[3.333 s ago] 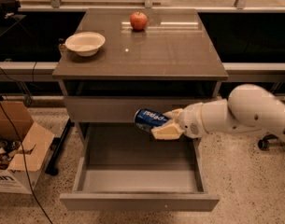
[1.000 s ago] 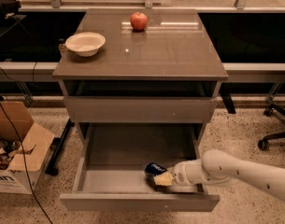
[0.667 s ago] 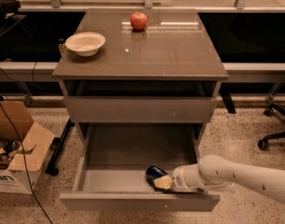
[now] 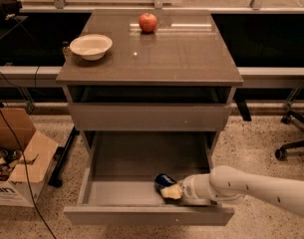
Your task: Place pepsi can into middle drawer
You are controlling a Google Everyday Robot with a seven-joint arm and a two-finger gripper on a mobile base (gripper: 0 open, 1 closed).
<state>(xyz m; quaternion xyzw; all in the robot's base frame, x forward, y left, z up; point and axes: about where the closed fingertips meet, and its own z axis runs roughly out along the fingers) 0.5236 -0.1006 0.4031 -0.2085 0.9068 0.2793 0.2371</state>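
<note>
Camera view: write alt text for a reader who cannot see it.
The gripper reaches from the right into the open middle drawer, at the pepsi can near its front. On the cabinet top sit a red apple and a white bowl.

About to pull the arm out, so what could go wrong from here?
The pepsi can sits against the gripper near the front wall of the middle drawer; a retreat might drag or tip it. The arm reaches in over the drawer's right front corner and could snag it.
</note>
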